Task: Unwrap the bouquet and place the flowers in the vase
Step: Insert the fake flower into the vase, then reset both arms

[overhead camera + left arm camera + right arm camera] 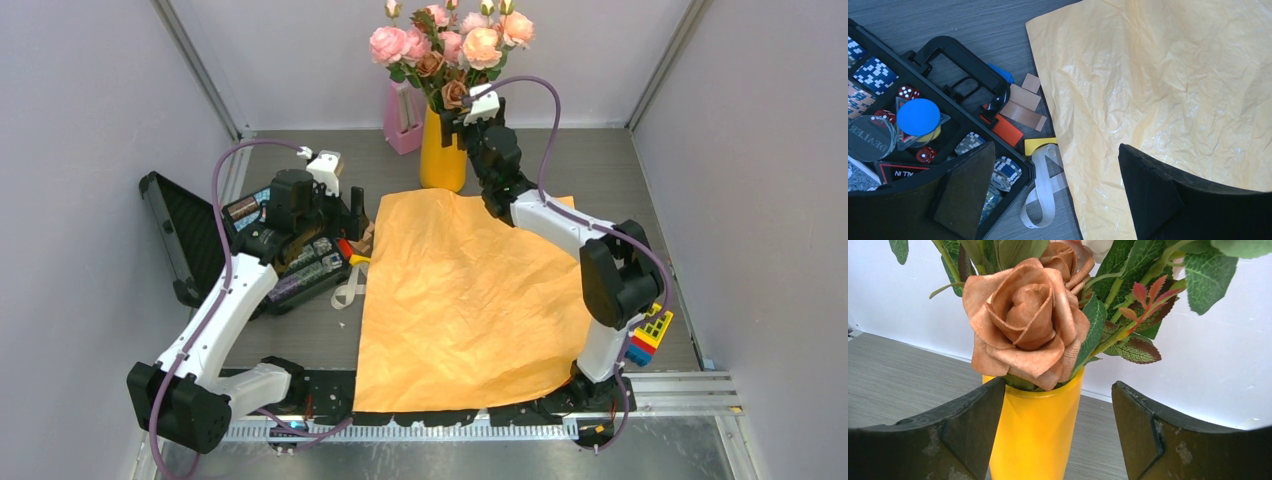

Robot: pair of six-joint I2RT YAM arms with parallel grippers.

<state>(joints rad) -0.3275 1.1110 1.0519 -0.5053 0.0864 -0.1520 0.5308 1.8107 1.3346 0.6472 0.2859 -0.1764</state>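
The flowers (450,45), pink and brownish roses with green leaves, stand upright in the yellow vase (442,155) at the back of the table. No wrapped bouquet shows: its crinkled orange paper (470,290) lies spread flat mid-table, and the beige ribbon (1045,185) lies loose at the paper's left edge. My right gripper (1058,385) is open just in front of the vase (1035,430), below a brown rose (1023,320), holding nothing. My left gripper (1055,147) hangs open and empty above the ribbon and the paper's (1168,85) left edge.
An open black case (290,250) of poker chips and dice lies at the left under my left arm. A pink metronome (402,118) stands left of the vase. Small coloured blocks (1008,130) lie beside the case. Toy bricks (650,335) sit by the right arm's base.
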